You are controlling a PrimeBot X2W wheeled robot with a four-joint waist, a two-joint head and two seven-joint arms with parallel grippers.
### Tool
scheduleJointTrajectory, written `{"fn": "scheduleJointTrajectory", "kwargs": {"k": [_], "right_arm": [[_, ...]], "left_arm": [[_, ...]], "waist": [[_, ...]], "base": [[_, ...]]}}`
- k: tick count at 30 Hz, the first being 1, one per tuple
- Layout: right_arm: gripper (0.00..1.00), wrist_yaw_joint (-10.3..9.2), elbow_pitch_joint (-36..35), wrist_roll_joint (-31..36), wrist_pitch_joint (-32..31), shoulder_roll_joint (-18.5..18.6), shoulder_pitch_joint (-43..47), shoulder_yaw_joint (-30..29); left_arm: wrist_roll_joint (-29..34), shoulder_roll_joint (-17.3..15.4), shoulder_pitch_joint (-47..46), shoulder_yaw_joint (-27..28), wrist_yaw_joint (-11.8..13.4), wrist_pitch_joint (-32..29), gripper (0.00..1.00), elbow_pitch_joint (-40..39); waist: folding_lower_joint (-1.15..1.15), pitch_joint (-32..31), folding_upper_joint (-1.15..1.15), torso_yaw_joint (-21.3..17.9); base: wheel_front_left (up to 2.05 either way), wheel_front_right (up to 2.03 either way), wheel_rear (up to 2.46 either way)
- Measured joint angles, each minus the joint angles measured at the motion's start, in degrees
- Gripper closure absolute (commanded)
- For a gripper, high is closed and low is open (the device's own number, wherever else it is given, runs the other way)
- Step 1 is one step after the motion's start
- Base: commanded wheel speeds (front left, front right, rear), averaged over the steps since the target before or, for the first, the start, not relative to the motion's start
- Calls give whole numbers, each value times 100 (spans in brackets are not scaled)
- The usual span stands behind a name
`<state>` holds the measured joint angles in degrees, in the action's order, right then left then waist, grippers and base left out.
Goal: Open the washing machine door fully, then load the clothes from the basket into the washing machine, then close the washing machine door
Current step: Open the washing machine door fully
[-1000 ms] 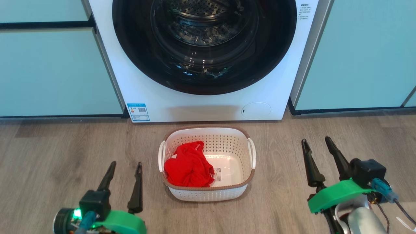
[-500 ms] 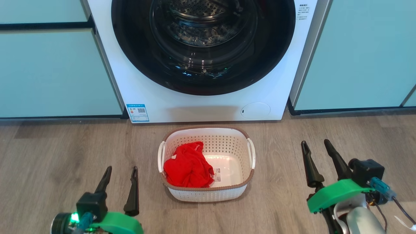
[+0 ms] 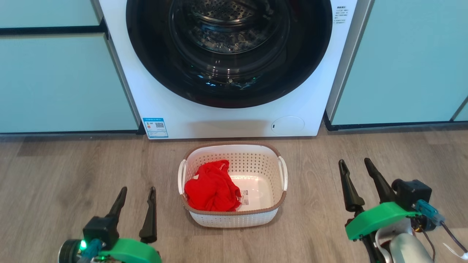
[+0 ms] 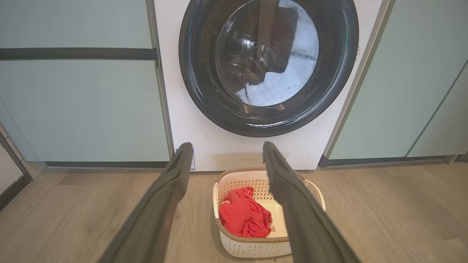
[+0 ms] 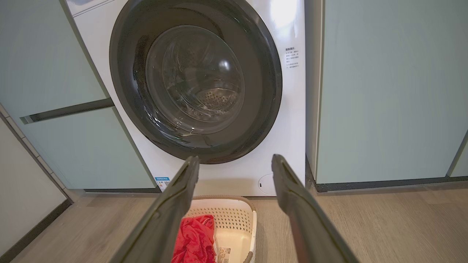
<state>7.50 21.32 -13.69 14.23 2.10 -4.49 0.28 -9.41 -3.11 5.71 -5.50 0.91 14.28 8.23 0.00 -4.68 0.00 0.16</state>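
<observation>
- While you look from the head camera, the washer (image 3: 234, 120) takes up the top middle, white, standing between pale teal cabinets (image 3: 55, 80) on either side.
- You can see its door (image 3: 229, 47) closed flat against the front, the black rim nearly as wide as the machine, with the steel drum showing through the glass.
- You'll find the basket (image 3: 234, 219) on the wood floor (image 3: 73, 171) just in front of the washer, centred under the door and between the two arms.
- Your clothes (image 3: 212, 190), one red bundle, lie inside the basket against its left side; the right half of the bottom is bare except for a paper label.
- Your left gripper (image 3: 138, 189) hangs near the basket's left, fingers spread wide and holding nothing.
- Your right gripper (image 3: 354, 160) sits farther off to the basket's right, likewise spread wide and empty.
- Low on the washer front you have a blue sticker (image 3: 155, 126) at the left corner and a round flap (image 3: 288, 124) to the right.
</observation>
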Motion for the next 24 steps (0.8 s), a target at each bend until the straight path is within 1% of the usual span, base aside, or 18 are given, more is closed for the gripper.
{"fn": "scheduleJointTrajectory", "kwargs": {"k": [6, 24], "right_arm": [[0, 0, 3, 1, 0, 0, -3, -15], [0, 0, 37, 10, 0, 0, -79, -75]], "left_arm": [[0, 0, 2, -4, -24, 0, 0, 4], [-54, 16, 15, 14, -73, 0, 0, 21]], "waist": [[0, 22, 0, 12], [0, 46, 0, -52]], "base": [[91, 91, -182], [123, 123, -246]]}}
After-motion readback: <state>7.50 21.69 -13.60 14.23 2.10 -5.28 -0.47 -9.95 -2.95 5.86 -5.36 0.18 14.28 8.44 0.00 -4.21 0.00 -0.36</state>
